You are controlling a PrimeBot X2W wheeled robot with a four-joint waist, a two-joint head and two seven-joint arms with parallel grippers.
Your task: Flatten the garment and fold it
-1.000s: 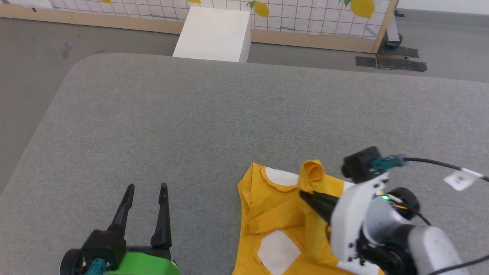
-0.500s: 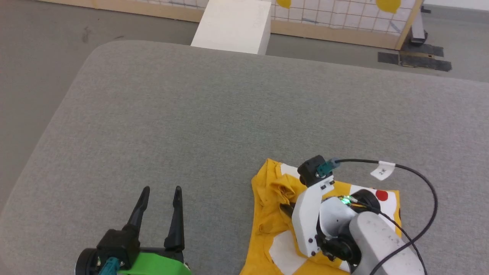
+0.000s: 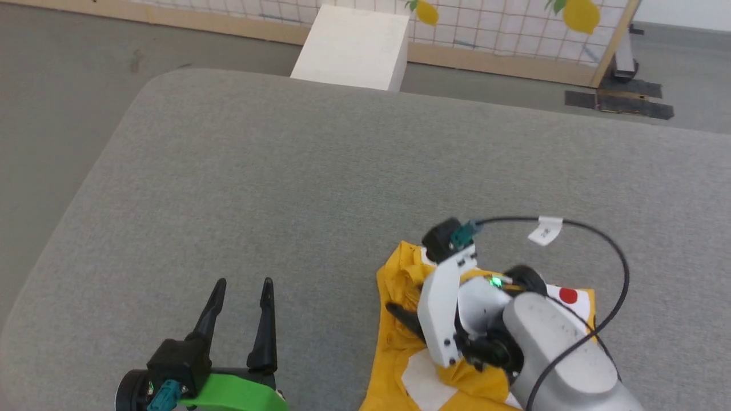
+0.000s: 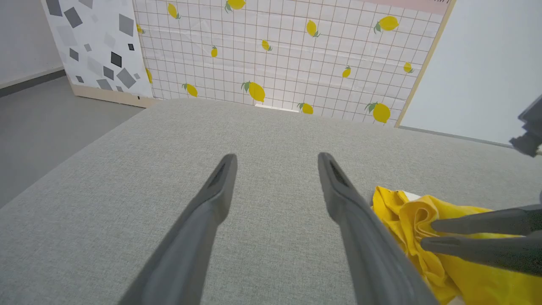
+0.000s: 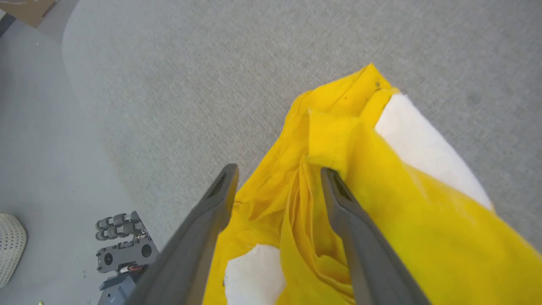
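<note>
Right tool [image 5: 278,170]: fingers now apart, set astride bunched fold of shirt [image 5: 381,203] that was clamped second ago; fold released. Left tool [image 3: 244,281]: apart, idle. Shirt left crumpled at near edge of worktop [image 3: 285,171], right of centre; flattening judged unfinished.

Bright yellow T-shirt [image 3: 400,285] with white patches, one patch carrying a red dot [image 3: 567,295]. Under it, a plain mid-grey woven fabric surface [image 3: 285,171]. The left gripper [image 3: 244,281] is black on a bright green mount. The right gripper [image 5: 278,169] is dark grey, and its arm [image 3: 548,342] is white and pale grey. A plain white box [image 3: 354,48]. A white screen [image 4: 296,55] has a thin grid and scattered yellow lemons with green leaves.
</note>
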